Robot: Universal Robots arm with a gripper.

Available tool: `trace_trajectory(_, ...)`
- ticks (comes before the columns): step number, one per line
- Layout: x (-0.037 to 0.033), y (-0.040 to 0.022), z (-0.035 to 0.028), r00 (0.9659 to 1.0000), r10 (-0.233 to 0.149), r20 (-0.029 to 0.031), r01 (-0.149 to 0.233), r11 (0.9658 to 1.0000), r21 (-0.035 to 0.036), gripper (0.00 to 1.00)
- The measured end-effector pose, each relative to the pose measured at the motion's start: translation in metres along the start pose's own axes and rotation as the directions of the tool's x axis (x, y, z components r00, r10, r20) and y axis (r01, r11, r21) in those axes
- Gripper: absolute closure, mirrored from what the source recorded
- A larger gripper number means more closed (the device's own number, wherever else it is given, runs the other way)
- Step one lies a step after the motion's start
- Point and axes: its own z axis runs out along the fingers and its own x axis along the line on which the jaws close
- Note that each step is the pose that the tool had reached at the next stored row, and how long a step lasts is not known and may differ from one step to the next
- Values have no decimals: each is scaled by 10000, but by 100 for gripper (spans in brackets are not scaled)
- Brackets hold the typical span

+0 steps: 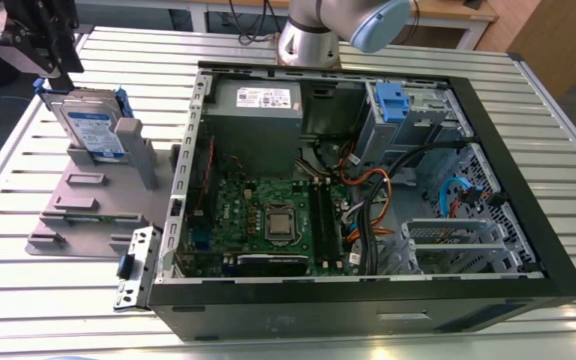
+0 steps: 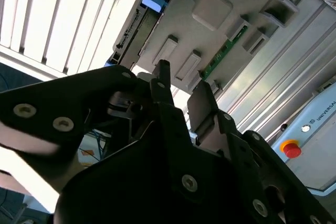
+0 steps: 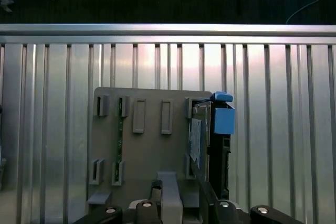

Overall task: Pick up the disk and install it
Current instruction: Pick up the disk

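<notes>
Exterior view, disk: the disk (image 1: 93,126), a flat silver-grey hard drive with a blue-and-white label and a blue plastic bracket, stands on edge in a grey slotted holder (image 1: 108,199). The holder sits near the slatted metal table's (image 1: 28,300) edge on the exterior view's left, beside the open black computer case (image 1: 298,315).
Exterior view, arm: the black gripper (image 1: 56,64) hangs just above the disk, pointing down.
Second wrist view, tool: the fingers (image 2: 160,80) are spread apart with nothing between them.
First wrist view, handling: the disk (image 3: 202,140) is seen edge-on. It is probably rigid, fairly heavy, smooth and shock-sensitive, so it is best pinched across its flat faces near the upper edge.
</notes>
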Motion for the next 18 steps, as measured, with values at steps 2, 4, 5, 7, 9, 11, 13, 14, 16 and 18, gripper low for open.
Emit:
trace_trajectory(2,0,0,0,10000,2,0,-2,10000,0,53)
trace_trajectory(4,0,0,0,10000,3,0,-3,10000,0,47)
trace_trajectory(5,0,0,0,10000,4,0,-4,10000,0,47)
trace_trajectory(7,-1,0,0,10000,5,0,-5,10000,0,47)
trace_trajectory(9,-1,0,1,10000,5,0,-5,10000,0,47)
trace_trajectory(11,-2,-2,61,10000,5,0,-5,10000,-1,47)
trace_trajectory(13,-2,-2,62,10000,5,0,-5,10000,-1,47)
trace_trajectory(14,-2,-2,63,10000,6,0,-6,10000,0,47)
trace_trajectory(16,-3,-2,64,10000,6,1,-6,10000,1,47)
trace_trajectory(18,-7,-2,65,10000,6,2,-6,10000,2,47)
